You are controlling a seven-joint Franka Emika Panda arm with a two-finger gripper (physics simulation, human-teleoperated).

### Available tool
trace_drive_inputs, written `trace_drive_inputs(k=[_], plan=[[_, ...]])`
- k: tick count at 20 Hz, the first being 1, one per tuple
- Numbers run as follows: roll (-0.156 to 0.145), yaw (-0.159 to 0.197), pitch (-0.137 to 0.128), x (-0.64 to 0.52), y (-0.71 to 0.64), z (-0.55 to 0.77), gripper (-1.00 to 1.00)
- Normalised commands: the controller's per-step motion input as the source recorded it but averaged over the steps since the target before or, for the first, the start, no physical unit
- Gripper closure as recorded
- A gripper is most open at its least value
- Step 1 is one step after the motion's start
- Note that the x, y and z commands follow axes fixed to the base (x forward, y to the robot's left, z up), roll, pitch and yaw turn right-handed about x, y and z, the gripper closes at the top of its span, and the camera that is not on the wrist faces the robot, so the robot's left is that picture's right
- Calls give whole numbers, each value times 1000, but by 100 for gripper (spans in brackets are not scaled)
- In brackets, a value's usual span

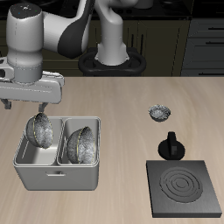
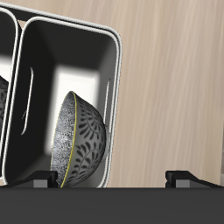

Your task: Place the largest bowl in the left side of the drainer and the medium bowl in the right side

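1. Exterior view, lower left of the frame: the light grey rectangular metal drainer [image 1: 57, 175] with two deep square compartments stands on the wooden table [image 1: 122, 96].
2. Its compartment nearer the frame's centre holds the largest shiny grey speckled metallic bowl [image 1: 79, 144], tilted.
3. Its compartment nearer the frame's left edge holds the medium grey speckled bowl [image 1: 41, 129], standing on edge, its top above the drainer's rim.
4. The two-finger gripper [image 1: 26, 107] hangs just above that bowl, its fingers spread wide.
5. Right half of the frame: the smallest grey speckled bowl [image 1: 159, 112], a black knob-shaped object [image 1: 171, 146] and a flat black square plate with rings [image 1: 184, 188].
6. Wrist view: the medium bowl [image 2: 83, 144] stands on edge inside one drainer [image 2: 116, 52] compartment; the gripper [image 2: 114, 180] fingers are wide apart, not clamping it.
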Motion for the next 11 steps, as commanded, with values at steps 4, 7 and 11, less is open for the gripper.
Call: trace_drive_inputs(k=[4,7,11], plan=[[38,-1,-47,-146,264,312,-100],[64,3,-38,-183,266,264,-100],[28,15,-29,-195,116,51,-100]])
